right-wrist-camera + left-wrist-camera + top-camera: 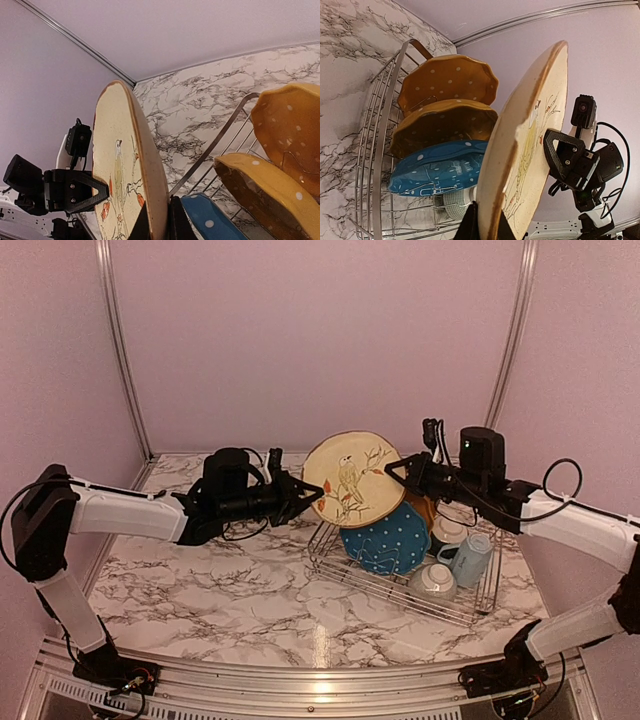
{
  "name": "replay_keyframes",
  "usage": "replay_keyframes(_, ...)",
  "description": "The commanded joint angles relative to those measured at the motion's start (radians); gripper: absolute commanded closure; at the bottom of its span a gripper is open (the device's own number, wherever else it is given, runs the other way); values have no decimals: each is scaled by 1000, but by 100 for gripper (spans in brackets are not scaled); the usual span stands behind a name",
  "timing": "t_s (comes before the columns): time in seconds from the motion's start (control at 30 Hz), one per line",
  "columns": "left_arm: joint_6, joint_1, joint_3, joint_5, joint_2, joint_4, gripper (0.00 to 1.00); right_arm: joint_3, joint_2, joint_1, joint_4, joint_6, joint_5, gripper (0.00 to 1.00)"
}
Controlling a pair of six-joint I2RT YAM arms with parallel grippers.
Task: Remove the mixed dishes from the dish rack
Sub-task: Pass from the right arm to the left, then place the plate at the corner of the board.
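The cream bird-pattern plate [352, 478] is held upright above the left end of the dish rack [380, 592], pinched from both sides. My left gripper [312, 490] is shut on its left rim, fingers straddling the edge in the left wrist view [487, 227]. On the opposite rim my right gripper [395, 470] is shut too [160, 222]. Below the plate the blue white-dotted plate [385, 540] leans in the rack. Two yellow dotted plates [450, 80] [445, 125] stand behind it. A light blue mug [470, 558] and two small bowls [432, 580] [448, 532] sit at the rack's right end.
The rack's wire rim [380, 150] and upright dividers lie close under the raised plate. Marble tabletop [200, 580] stretches left and in front of the rack. Pink walls with metal rails enclose the back and sides.
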Motion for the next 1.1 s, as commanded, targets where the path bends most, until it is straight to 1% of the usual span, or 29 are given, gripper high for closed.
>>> replay_keyframes(0.0, -64, 11, 3, 30, -13, 99, 100, 95, 4, 34, 34, -44, -11, 93)
replay_keyframes(0.03, -76, 18, -6, 38, -16, 116, 100, 100, 4, 34, 27, -51, -12, 87)
replay_keyframes(0.1, -100, 33, -21, 45, -26, 142, 100, 111, 4, 33, 10, -69, -8, 71)
replay_keyframes(0.13, -110, 40, -27, 49, -32, 152, 100, 118, 6, 33, -3, -78, -3, 61)
replay_keyframes(0.2, -125, 57, -45, 54, -51, 168, 100, 138, 7, 34, -53, -99, 30, 35)
replay_keyframes(0.23, -130, 66, -57, 53, -63, 178, 100, 148, 9, 34, -74, -109, 44, 27)
replay_keyframes(0.27, -130, 77, -67, 52, -73, 179, 100, 163, 12, 34, -103, -120, 57, 18)
replay_keyframes(0.33, -132, 102, -87, 47, -98, 173, 100, 203, 24, 32, -177, -152, 80, 9)
replay_keyframes(0.37, -134, 118, -97, 44, -112, 169, 100, 225, 28, 33, -210, -171, 94, 7)
replay_keyframes(0.5, -114, 204, -153, 40, -188, 125, 100, 278, 15, 31, -315, -232, 193, 3)
replay_keyframes(0.57, -97, 252, -176, 25, -230, 69, 100, 306, 14, 26, -373, -274, 229, 2)
replay_keyframes(0.67, -85, 334, -230, -10, -303, 7, 100, 367, 35, 11, -501, -327, 291, 2)
replay_keyframes(0.77, -63, 414, -268, -55, -367, -90, 100, 424, 68, -12, -614, -365, 396, 1)
replay_keyframes(0.87, -52, 484, -288, -122, -422, -197, 100, 453, 83, -23, -669, -384, 464, 1)
replay_keyframes(1.0, -73, 571, -330, -212, -476, -252, 100, 460, 85, -27, -715, -383, 588, 1)
replay_keyframes(1.07, -83, 608, -334, -229, -477, -257, 100, 462, 87, -32, -736, -377, 637, 2)
